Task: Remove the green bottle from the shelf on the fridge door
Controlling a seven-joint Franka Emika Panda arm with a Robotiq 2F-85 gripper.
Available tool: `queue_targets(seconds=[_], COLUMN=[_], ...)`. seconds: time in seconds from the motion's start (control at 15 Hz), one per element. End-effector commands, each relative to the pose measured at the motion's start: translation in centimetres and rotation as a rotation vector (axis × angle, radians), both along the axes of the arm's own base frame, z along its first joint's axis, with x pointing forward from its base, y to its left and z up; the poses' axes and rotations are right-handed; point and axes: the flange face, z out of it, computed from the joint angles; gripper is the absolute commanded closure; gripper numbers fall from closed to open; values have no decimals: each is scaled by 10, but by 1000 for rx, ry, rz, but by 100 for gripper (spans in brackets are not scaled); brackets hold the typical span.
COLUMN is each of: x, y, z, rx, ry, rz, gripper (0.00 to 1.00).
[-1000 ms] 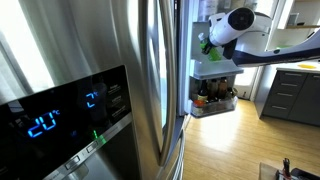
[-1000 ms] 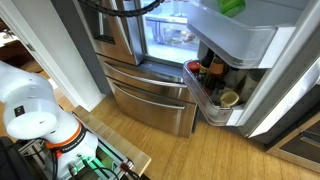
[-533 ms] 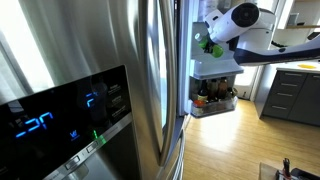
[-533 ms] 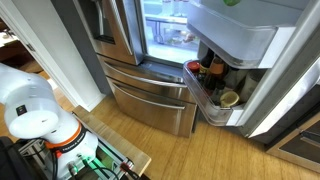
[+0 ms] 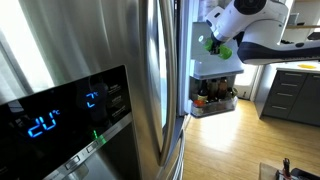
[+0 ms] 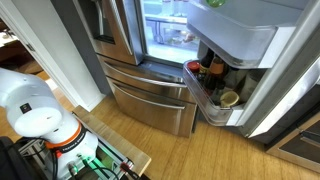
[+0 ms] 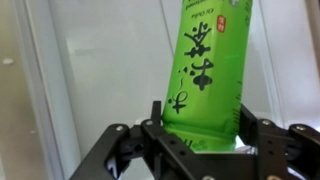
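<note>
**Green bottle held up high**

The jaws are squeezed tight on the green bottle (image 7: 205,70). In the wrist view the bottle leans a bit. It is up above the white shelf (image 5: 218,68) on the fridge door (image 6: 262,95). Small dark bottles (image 6: 212,68) sit in a lower bin.

The green bottle (image 7: 205,70) is lime with dark lettering, the pincer (image 7: 200,122) black.

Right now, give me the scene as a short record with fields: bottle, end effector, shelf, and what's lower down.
green bottle: tilted in the wrist view, printed label facing the camera
end effector: shut on the green bottle near its top
shelf: white bin, just below the bottle
lower bin: holds dark bottles and jars
</note>
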Motion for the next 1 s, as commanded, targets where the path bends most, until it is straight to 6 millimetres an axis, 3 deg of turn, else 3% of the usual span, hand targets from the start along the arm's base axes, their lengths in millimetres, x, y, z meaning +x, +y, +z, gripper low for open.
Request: queue_targets(seconds=[0.0,0.53,0.93], x=[-22,-54,-54], y=[23,65,96], z=[9,62,83], rx=[125,392,581], ry=[39,-119,-384], rz=[-70,-176,-222], gripper=[56,56,56])
